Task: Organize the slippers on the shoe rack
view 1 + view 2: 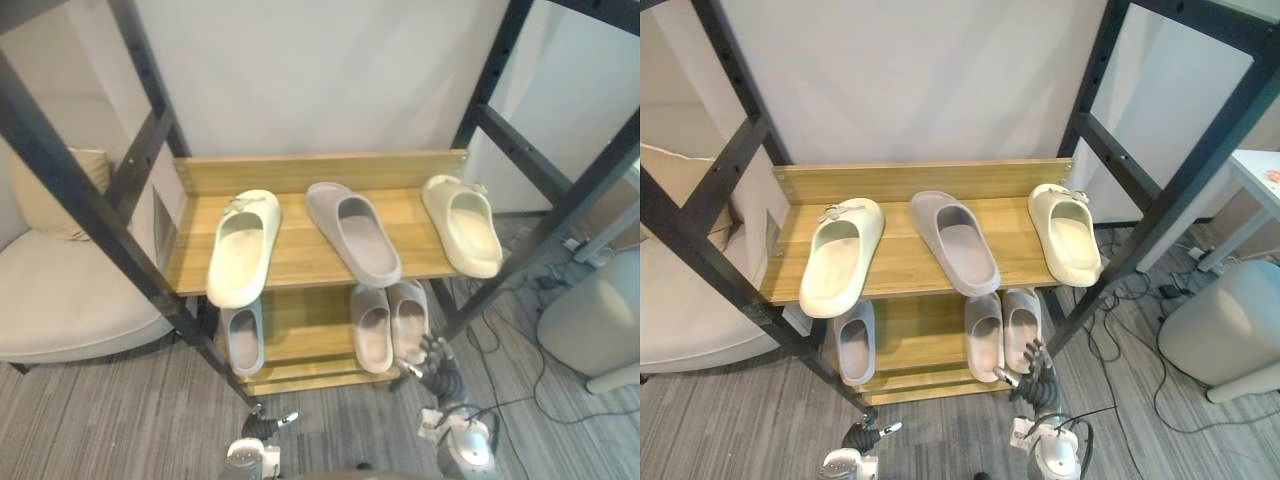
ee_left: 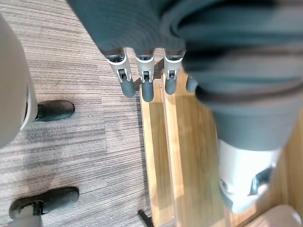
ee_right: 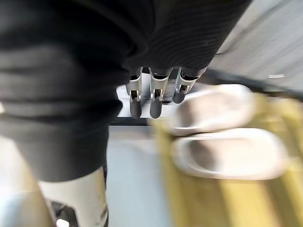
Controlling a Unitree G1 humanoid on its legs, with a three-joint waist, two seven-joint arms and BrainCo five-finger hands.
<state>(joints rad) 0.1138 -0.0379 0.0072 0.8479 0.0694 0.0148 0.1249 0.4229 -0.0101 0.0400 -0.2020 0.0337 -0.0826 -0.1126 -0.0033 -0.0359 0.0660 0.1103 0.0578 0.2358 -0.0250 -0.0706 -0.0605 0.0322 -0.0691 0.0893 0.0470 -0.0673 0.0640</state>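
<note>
The wooden shoe rack (image 1: 310, 172) has two shelves. The upper shelf holds a cream slipper (image 1: 243, 247) at the left, a grey-mauve slipper (image 1: 353, 232) in the middle and a second cream slipper (image 1: 462, 224) at the right. On the lower shelf lie a grey slipper (image 1: 243, 337) at the left and a pale pink pair (image 1: 372, 327) at the right. My right hand (image 1: 437, 370) hangs open just in front of that pair, holding nothing; its straight fingers (image 3: 156, 94) point toward the pair. My left hand (image 1: 262, 425) is low by the rack's front left, with open fingers (image 2: 147, 78) over the lower shelf's edge.
Black metal frame posts (image 1: 100, 215) cross in front of the rack on both sides. A beige armchair (image 1: 60, 290) stands at the left. A white bin (image 1: 595, 320) and loose cables (image 1: 515, 300) are on the floor at the right.
</note>
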